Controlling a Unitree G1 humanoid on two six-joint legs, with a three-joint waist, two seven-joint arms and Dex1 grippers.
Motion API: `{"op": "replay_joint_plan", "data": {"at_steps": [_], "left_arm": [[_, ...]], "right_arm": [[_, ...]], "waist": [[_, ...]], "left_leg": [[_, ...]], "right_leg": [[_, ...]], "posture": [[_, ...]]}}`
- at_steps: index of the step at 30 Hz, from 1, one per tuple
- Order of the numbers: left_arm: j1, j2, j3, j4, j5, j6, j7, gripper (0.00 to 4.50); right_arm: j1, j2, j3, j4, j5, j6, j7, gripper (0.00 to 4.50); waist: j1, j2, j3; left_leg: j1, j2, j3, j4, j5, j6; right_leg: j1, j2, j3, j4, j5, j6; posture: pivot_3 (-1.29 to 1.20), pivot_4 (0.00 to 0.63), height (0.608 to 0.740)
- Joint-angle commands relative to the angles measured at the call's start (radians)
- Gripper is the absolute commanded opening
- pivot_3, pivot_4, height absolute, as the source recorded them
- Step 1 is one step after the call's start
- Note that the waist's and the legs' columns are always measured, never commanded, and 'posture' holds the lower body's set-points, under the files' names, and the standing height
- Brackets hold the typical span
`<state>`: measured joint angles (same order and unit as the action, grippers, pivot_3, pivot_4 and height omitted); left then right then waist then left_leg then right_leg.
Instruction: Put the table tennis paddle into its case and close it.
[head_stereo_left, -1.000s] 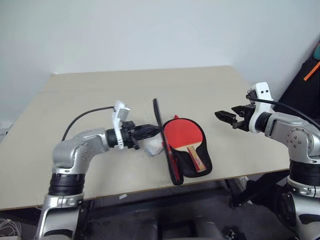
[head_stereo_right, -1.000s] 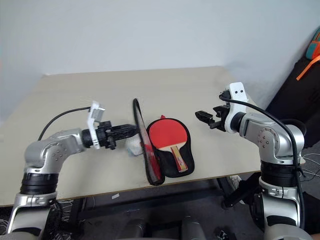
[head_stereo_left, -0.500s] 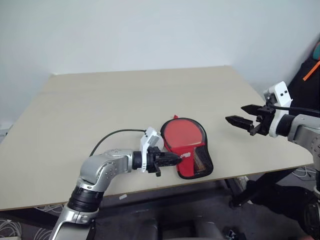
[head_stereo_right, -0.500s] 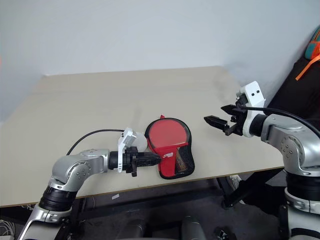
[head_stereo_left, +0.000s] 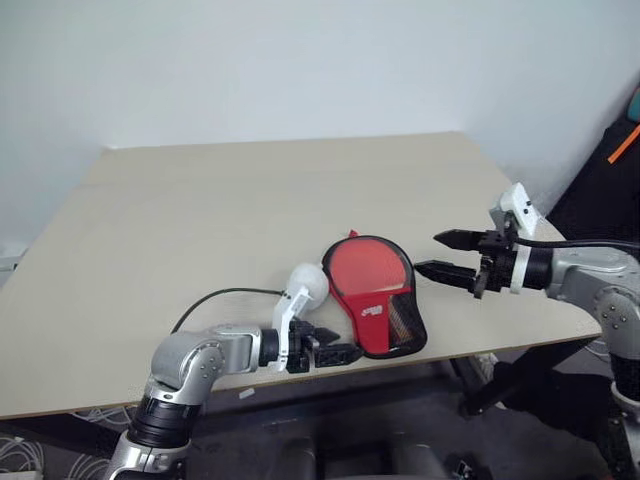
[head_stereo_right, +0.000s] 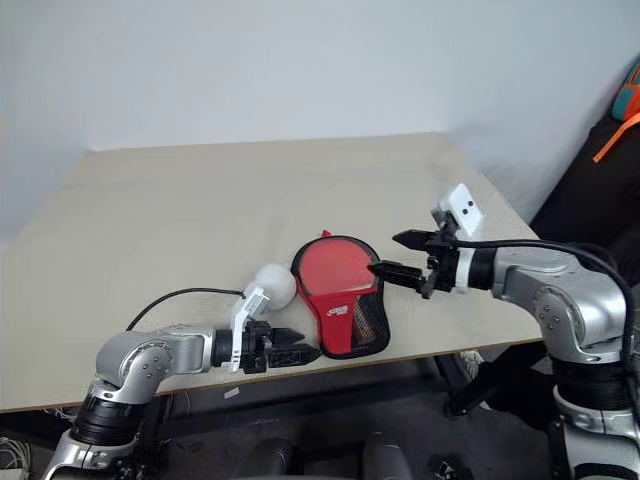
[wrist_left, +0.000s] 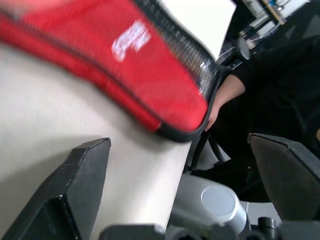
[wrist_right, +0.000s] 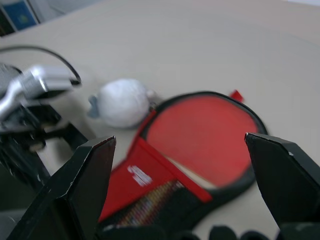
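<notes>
Two grippers with jaws spread wide and empty, left gripper (head_stereo_left: 335, 353) beside the case (head_stereo_left: 385, 320) near the table (head_stereo_left: 200, 220) edge, table tennis paddle (head_stereo_left: 365, 275) inside it, right gripper (head_stereo_left: 440, 255) just beside its far side

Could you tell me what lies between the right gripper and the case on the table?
Nothing: in the left eye view, the open right gripper's lower fingertip reaches the edge of the case.

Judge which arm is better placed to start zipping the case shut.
Left, probably. Its open pincer sits at the case edge near the table's front; the right pincer, also open, hovers beside the round end.
</notes>
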<state>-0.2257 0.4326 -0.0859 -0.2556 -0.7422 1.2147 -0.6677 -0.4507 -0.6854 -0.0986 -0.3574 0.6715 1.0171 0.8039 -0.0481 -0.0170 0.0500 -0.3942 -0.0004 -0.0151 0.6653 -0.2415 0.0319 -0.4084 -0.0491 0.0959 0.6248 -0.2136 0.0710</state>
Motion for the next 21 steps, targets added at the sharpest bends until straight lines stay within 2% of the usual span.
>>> {"op": "replay_joint_plan", "data": {"at_steps": [1,7,16,21], "left_arm": [[-0.027,-0.038,0.023,0.004,-0.019,0.056,0.056,4.49],[-0.048,-0.125,0.076,0.064,-0.039,0.149,0.132,4.49],[-0.082,-0.248,0.146,0.120,-0.036,0.277,0.234,4.49],[-0.105,-0.293,0.157,0.150,-0.025,0.336,0.263,4.49]], "right_arm": [[-0.006,0.041,0.004,-0.061,0.037,0.035,-0.066,4.50],[-0.004,0.094,-0.004,-0.099,0.081,0.082,-0.142,4.50],[0.016,0.235,-0.002,-0.159,0.158,0.163,-0.309,4.50],[0.009,0.267,-0.007,-0.156,0.171,0.172,-0.357,4.50]], "waist": [[0.002,0.000,0.000],[0.003,0.000,-0.001],[0.004,0.002,-0.003],[0.004,0.003,-0.005]], "left_leg": [[0.000,0.000,0.000,0.000,0.000,0.000],[0.000,-0.001,-0.001,0.001,0.000,0.000],[0.000,-0.002,-0.003,0.001,0.000,0.000],[0.000,-0.003,-0.003,0.001,0.000,0.000]], "right_leg": [[0.000,0.000,0.000,0.000,0.000,0.000],[0.001,-0.001,0.000,0.000,0.000,0.000],[0.003,-0.001,-0.001,0.000,0.000,0.000],[0.003,-0.001,-0.001,0.000,0.000,0.000]], "posture": [[0.00,0.000,0.740],[0.00,0.000,0.740],[0.00,0.000,0.740],[0.00,0.000,0.740]]}}
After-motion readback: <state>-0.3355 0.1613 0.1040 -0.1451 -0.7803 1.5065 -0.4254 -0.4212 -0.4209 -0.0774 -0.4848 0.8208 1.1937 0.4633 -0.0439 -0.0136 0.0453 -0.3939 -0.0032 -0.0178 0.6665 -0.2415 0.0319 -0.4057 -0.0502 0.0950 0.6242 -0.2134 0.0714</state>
